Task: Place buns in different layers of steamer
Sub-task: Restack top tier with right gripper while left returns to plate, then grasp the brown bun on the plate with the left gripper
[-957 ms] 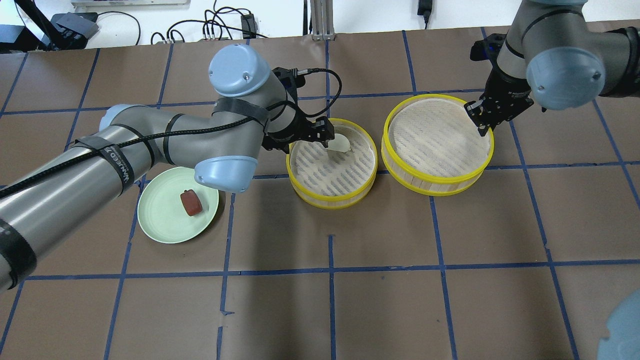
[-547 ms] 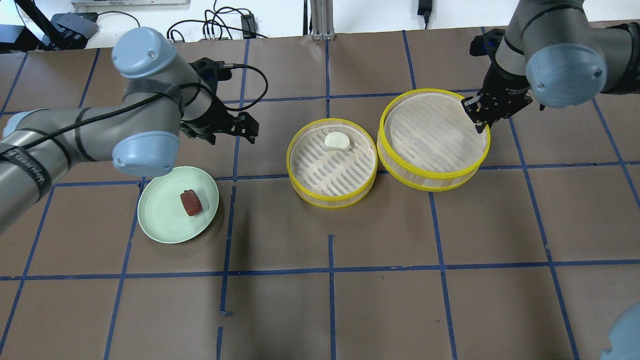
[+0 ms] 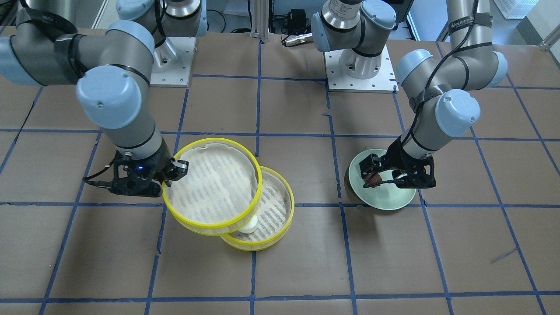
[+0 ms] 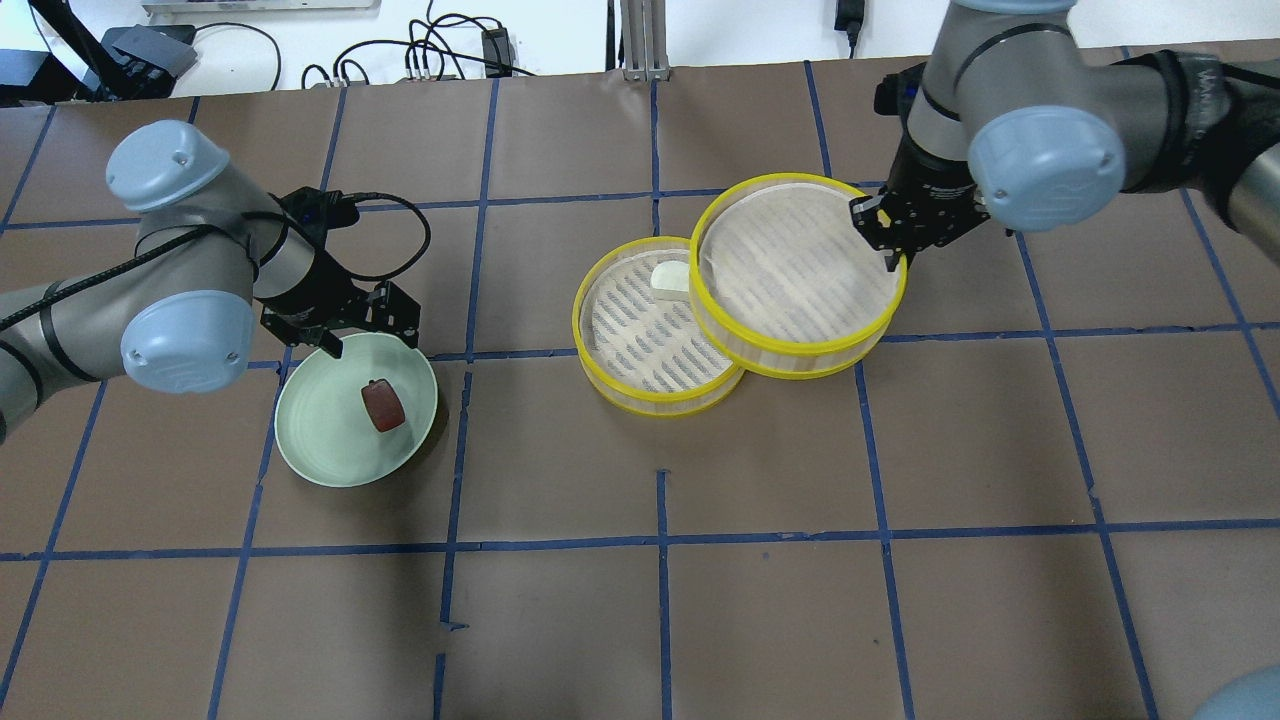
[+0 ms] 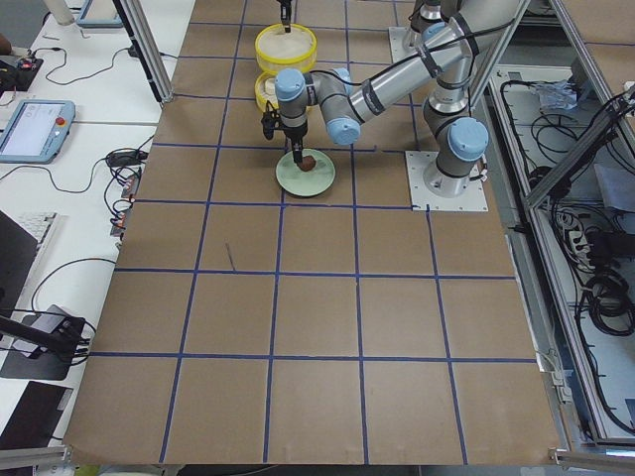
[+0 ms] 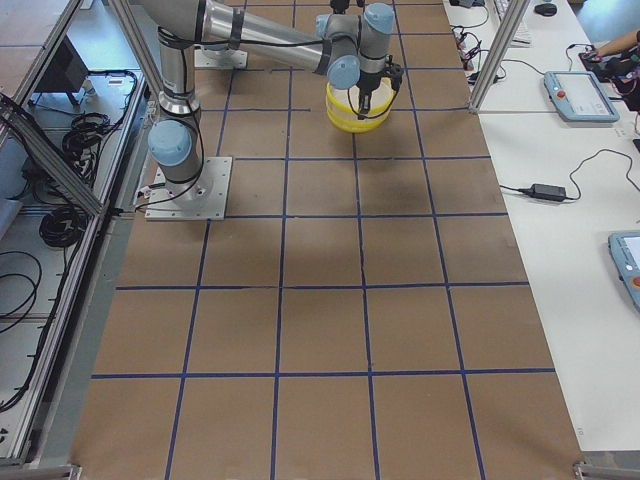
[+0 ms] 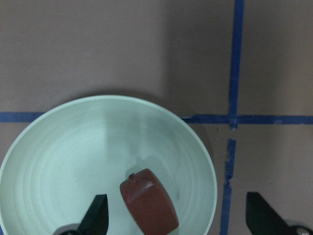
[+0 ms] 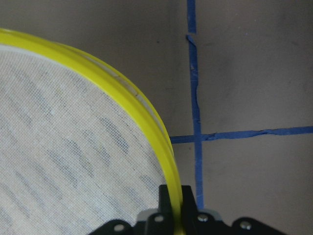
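My right gripper (image 4: 893, 258) is shut on the yellow rim of one steamer layer (image 4: 800, 265) and holds it lifted, partly over the other layer (image 4: 640, 345), which rests on the table. The white bun (image 4: 666, 278) lies in the lower layer, half hidden under the lifted one; it also shows in the front view (image 3: 247, 226). My left gripper (image 4: 365, 325) is open just above the pale green plate (image 4: 320, 445). The reddish-brown bun (image 7: 149, 201) lies on the plate between the fingers (image 7: 96, 215).
The table is brown paper with a blue tape grid. Cables and boxes lie beyond the far edge (image 4: 440, 55). The robot bases (image 3: 358, 70) stand behind the work area.
My left gripper has let go of the white bun in the lower layer and moved left to the plate. My right gripper has carried its layer left, over the other layer's edge.
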`<state>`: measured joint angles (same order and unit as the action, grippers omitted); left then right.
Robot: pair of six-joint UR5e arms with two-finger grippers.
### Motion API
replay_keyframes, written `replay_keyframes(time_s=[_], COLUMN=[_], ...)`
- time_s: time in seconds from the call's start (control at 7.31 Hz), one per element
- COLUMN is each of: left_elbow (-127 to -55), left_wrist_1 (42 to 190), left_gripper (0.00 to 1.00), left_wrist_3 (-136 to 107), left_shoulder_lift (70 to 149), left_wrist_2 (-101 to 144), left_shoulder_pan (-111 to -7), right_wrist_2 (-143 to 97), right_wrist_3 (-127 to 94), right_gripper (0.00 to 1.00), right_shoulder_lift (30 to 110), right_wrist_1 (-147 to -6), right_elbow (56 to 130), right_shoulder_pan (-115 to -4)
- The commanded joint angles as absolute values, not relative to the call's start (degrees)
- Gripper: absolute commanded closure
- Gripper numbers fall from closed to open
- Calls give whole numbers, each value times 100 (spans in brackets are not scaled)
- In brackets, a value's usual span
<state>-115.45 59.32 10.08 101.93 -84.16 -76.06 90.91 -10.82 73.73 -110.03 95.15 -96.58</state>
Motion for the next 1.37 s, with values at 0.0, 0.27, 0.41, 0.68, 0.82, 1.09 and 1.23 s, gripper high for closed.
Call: replay_keyframes(time_s=[0.0, 0.27, 0.41, 0.68, 0.82, 1.09, 1.23], left_elbow=[-11584, -11593, -11584, -11575, -11575, -11496, -11339], left_wrist_1=[6099, 6100, 6074, 6047, 6029, 5425, 5397], left_gripper=[0, 10, 16, 66, 98, 100, 100], left_wrist_3=[801, 686, 686, 712, 729, 773, 695], left_shoulder_lift=[10388, 10476, 10572, 10617, 10617, 10539, 10425], left_wrist_2=[-8753, -8658, -8657, -8587, -8587, -8569, -8543], left_shoulder_pan=[-7576, -7576, -7576, -7576, -7576, -7594, -7768], right_wrist_2=[9105, 9141, 9175, 9394, 9387, 9343, 9334], right_wrist_3=[-1948, -1995, -1969, -1925, -1968, -2013, -2021], right_gripper=[88, 88, 88, 88, 88, 88, 88], right_shoulder_lift=[7146, 6979, 6952, 6900, 6891, 6899, 6899], right_wrist_1=[-11320, -11575, -11575, -11575, -11566, -11566, -11575], right_elbow=[9518, 9492, 9501, 9571, 9528, 9554, 9545], right_shoulder_pan=[-10150, -10310, -10310, -10310, -10310, -10310, -10310])
